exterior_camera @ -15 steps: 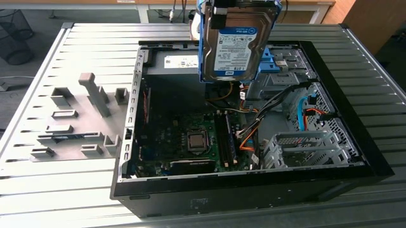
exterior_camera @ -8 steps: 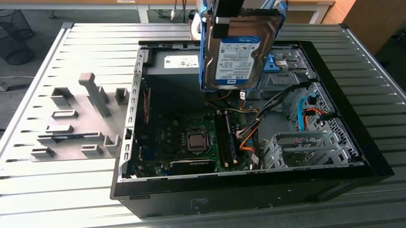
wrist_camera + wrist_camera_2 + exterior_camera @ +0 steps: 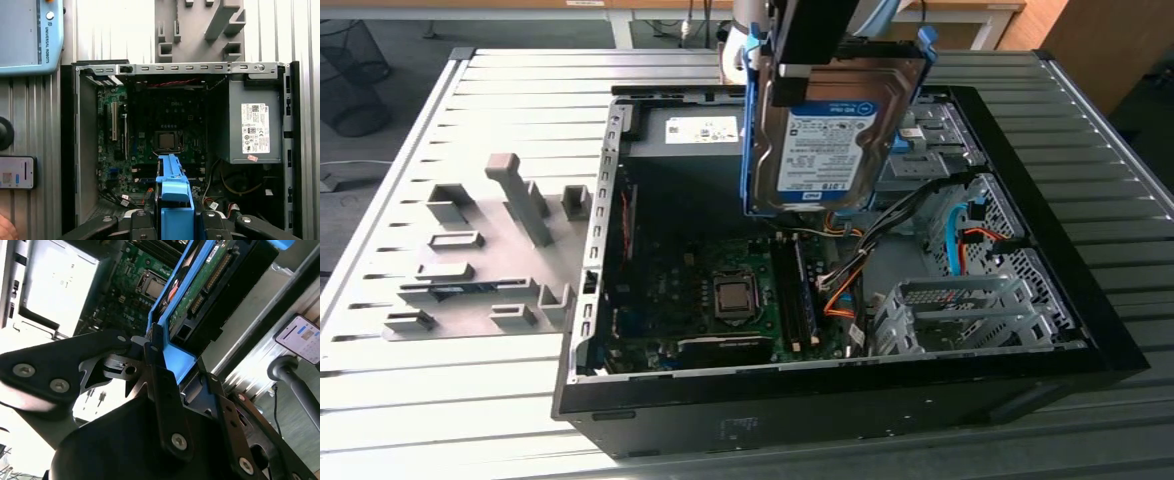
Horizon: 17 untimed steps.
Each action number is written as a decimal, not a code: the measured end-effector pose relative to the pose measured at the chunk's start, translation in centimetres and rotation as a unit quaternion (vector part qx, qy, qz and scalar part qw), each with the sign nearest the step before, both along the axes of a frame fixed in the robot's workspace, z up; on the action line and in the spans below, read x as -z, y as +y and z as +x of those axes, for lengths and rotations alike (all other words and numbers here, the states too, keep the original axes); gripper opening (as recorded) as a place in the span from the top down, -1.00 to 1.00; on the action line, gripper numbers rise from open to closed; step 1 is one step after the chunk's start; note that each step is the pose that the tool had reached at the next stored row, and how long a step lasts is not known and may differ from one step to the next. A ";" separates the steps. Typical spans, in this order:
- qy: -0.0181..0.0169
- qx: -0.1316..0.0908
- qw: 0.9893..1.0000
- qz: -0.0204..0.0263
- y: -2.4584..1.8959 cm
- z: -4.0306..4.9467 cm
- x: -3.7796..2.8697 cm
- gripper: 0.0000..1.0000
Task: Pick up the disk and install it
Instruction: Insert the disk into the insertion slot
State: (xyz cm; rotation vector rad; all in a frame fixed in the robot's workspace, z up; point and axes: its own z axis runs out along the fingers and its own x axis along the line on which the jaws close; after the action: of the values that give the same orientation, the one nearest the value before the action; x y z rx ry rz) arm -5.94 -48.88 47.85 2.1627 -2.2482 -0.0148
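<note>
grips the disk [image 3: 834, 150] with the hand [image 3: 807, 70], fingers pressed together on its upper end across the blue rails [image 3: 754, 150]. holds it upright in the air, white-and-blue label turned toward the exterior view, over the open computer case [image 3: 854, 400] and near 12 o'clock of the case's interior. hangs it above the motherboard [image 3: 720, 290], with the grey power supply [image 3: 687, 130] at 9 o'clock of the disk and the metal drive cage [image 3: 961, 310] at 5 o'clock. finds the case lying on a slatted metal worktop [image 3: 454, 400], a grey fixture plate [image 3: 520, 262] at 9 o'clock of it. in the first wrist view, looks along the disk [image 3: 172, 185], clamped in the hand [image 3: 174, 222], down onto the motherboard [image 3: 165, 125] and the power supply [image 3: 250, 125].
</note>
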 end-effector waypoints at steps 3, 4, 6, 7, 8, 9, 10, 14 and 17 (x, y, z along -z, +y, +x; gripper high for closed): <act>0.000 0.000 1.000 0.000 -0.69 0.00 0.02 0.27; 0.000 0.000 1.000 0.000 -0.93 0.00 0.04 0.27; 0.000 0.000 1.000 0.000 -1.47 0.00 0.06 0.27; 0.000 0.000 1.000 0.000 -1.77 0.00 0.08 0.27; 0.000 0.000 1.000 0.000 -2.11 0.00 0.10 0.27; 0.000 0.000 1.000 0.000 -2.41 0.00 0.10 0.27; 0.000 0.000 1.000 0.000 -2.69 0.00 0.11 0.27; 0.000 0.000 1.000 0.000 -3.86 0.00 0.14 0.27; 0.000 0.000 1.000 0.000 -4.37 -0.01 0.17 0.27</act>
State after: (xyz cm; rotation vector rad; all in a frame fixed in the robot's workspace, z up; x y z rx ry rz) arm -5.95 -53.25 47.68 2.1631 -2.2475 -0.0143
